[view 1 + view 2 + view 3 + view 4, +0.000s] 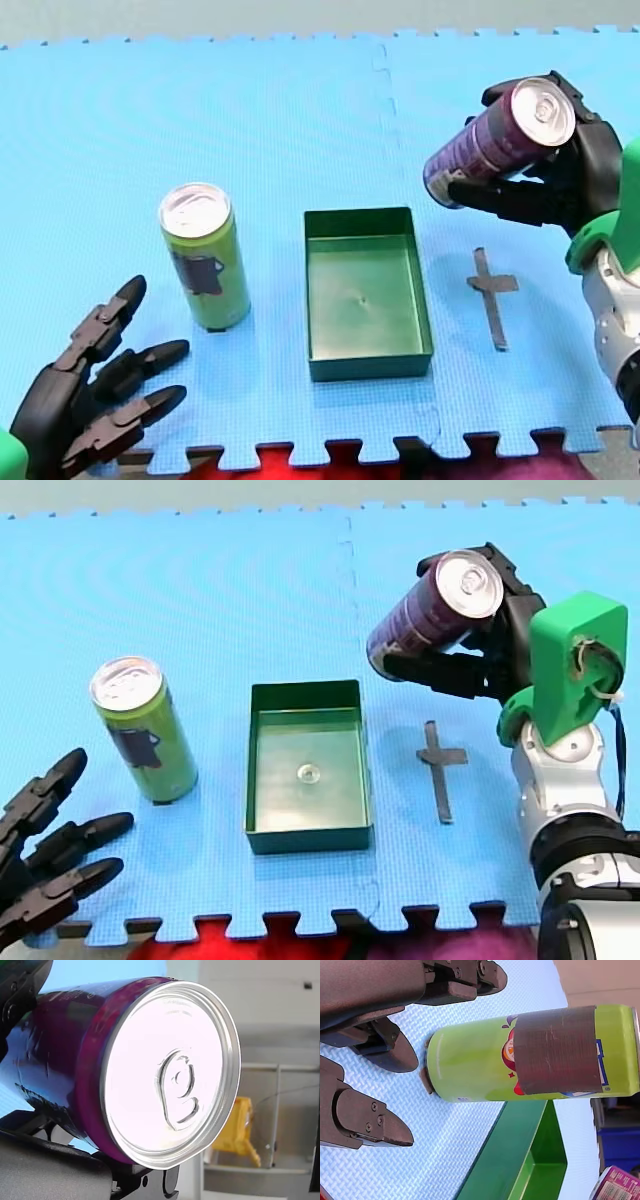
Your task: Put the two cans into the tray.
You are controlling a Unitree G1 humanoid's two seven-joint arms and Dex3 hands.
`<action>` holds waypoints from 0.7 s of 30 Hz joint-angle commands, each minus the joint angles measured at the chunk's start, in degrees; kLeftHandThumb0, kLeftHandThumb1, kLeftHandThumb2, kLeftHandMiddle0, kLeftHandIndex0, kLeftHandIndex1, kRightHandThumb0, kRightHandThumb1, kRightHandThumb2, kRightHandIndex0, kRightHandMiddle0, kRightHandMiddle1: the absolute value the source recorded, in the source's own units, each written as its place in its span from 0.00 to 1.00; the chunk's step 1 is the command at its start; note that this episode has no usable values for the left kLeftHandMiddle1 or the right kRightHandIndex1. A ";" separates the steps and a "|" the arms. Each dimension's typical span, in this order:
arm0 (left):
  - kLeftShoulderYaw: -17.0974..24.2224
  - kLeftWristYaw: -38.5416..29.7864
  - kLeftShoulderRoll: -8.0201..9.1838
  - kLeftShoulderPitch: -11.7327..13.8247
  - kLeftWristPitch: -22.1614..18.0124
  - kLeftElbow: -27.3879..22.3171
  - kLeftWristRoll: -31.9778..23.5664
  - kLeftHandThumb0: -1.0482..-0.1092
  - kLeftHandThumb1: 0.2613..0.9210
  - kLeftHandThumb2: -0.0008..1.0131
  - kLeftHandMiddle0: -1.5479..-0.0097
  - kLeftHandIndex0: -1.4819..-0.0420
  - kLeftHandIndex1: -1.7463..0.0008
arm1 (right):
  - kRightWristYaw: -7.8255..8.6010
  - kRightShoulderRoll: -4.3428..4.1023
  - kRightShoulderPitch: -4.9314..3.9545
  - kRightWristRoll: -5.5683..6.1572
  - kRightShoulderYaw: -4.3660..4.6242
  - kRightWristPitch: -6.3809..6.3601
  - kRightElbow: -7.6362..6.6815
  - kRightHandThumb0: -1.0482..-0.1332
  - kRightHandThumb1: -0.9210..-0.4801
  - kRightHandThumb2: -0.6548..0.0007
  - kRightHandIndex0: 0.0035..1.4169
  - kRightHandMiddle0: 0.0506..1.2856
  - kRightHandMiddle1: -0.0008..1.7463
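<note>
nearest, at 8 o'clock from the tray (368,366), the left hand (95,400) is empty and unclenched. just beyond, at 9 o'clock, the green can (205,260) stands upright on the mat (200,120), near the tray but apart from it. the tray holds no can, only a small round mark on its floor. farther, at 1 o'clock, the right hand (560,180) wraps the purple can (490,145), tilted, clear of the mat. both cans look thin-walled and slick; a firm mid-body wrap should suit, without crushing.
</note>
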 commanded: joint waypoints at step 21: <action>0.51 -1.31 0.03 -2.41 -2.24 4.60 -0.64 0.00 0.94 0.00 0.72 0.92 1.00 | 0.83 3.02 -2.21 -1.49 3.93 4.66 -1.82 0.75 0.26 1.00 0.67 0.41 1.00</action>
